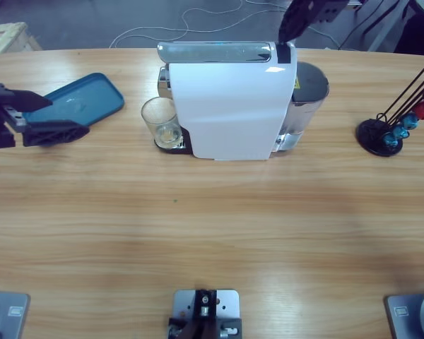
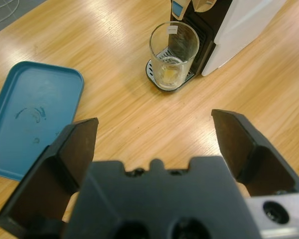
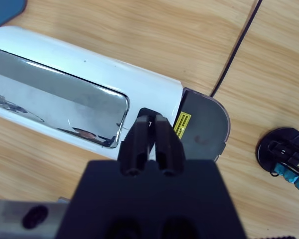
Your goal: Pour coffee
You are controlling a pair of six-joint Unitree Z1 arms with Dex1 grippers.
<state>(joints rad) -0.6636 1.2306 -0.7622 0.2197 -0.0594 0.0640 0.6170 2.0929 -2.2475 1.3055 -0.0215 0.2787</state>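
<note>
The white coffee machine (image 1: 226, 99) stands at the table's middle back, lying on the picture as a long white body with a silver lever (image 3: 55, 99) on top. A clear glass (image 1: 162, 121) stands on its drip tray under the spout. A shallow yellowish-brown trace of coffee (image 2: 169, 74) lies in the glass's bottom. My left gripper (image 1: 53, 120) hovers open at the far left, well short of the glass (image 2: 173, 50), nothing between its jaws (image 2: 154, 122). My right gripper (image 1: 288, 32) is shut and empty, its tips (image 3: 150, 122) at the black button panel beyond the lever's end.
A blue tray (image 1: 81, 102) lies empty at the left, beside my left gripper. A black capsule holder (image 1: 396, 127) with blue and red capsules stands at the right. The grey water tank (image 3: 204, 124) sits at the machine's rear end. A black cable (image 3: 236, 47) runs over the table.
</note>
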